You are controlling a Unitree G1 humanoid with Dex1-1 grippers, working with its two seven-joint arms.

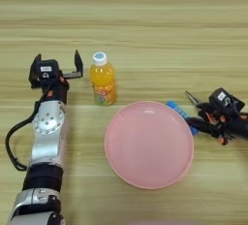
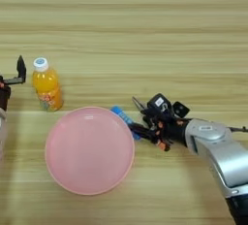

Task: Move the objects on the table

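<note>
You have a wide light-wood table (image 1: 145,20) in front of you, its plank grain running side to side with pale streaks. Near the middle lies a round, smooth pink plate (image 1: 149,144) with a shallow raised rim, flat on the wood.

The small orange juice bottle (image 1: 103,79) stands upright just beyond the plate's far left edge; it is clear plastic filled with orange liquid, with a white cap and a printed label around its body. The blue glue stick (image 2: 125,119) with a white label lies on its side against the plate's right rim, slanting from upper left to lower right.

Your left arm comes up along the left side of the picture, silver forearm vertical, black wrist above it. The left gripper (image 1: 55,69) sits just left of the bottle with its two black fingers spread wide apart; the right-hand finger (image 1: 77,63) stands just beside the bottle's shoulder, not touching it, and nothing is between the fingers.

Your right arm reaches in from the right edge, its silver forearm angled toward the plate. The right gripper (image 2: 139,117) points left with its fingers parted at a pair of pliers, the jaws thin and slanting up, the dark handles low at the glue stick's near end. Whether the pliers touch the stick, you cannot tell from here.
</note>
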